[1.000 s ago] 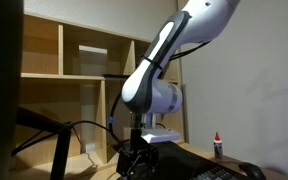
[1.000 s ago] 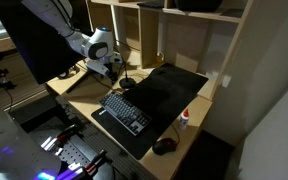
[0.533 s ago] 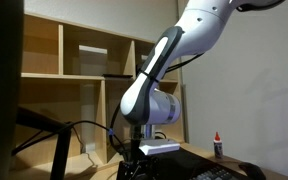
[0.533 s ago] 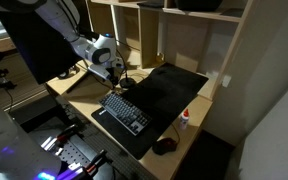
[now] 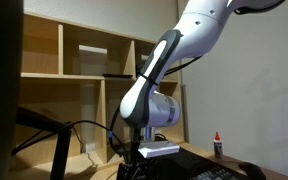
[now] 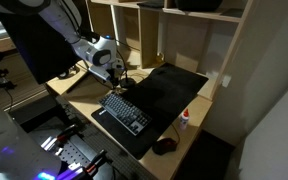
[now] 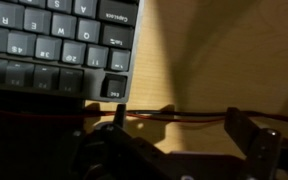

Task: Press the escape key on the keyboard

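Black keyboard [image 7: 54, 45] corner just beside spread hand [image 7: 179, 135]; bare desk [image 7: 214, 60] alongside.

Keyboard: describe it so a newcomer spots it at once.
On the wooden desk under the shelves lies a large black mat. The keyboard sits at the mat's end nearest the gripper. It is flat with rows of keys, unlike the small rounded mouse beyond it.

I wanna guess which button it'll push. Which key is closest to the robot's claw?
The corner key of the keyboard, last in its row, nearest the gripper in the wrist view.
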`<state>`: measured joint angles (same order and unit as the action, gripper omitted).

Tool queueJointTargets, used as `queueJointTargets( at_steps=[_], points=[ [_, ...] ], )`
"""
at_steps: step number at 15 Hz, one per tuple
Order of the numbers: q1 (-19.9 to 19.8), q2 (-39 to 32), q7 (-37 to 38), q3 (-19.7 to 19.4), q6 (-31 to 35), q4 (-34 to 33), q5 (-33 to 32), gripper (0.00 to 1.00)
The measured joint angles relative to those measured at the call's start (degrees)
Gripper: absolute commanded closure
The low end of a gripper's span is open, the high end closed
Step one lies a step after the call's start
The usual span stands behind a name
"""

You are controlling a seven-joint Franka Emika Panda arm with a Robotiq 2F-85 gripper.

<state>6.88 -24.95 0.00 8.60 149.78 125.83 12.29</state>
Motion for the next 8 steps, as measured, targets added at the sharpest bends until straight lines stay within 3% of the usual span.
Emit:
queueJointTargets(
  at_steps=[8],
  points=[
    [0.0, 0.0, 0.6, 0.0, 0.0, 0.0, -0.1, 0.00]
  ],
)
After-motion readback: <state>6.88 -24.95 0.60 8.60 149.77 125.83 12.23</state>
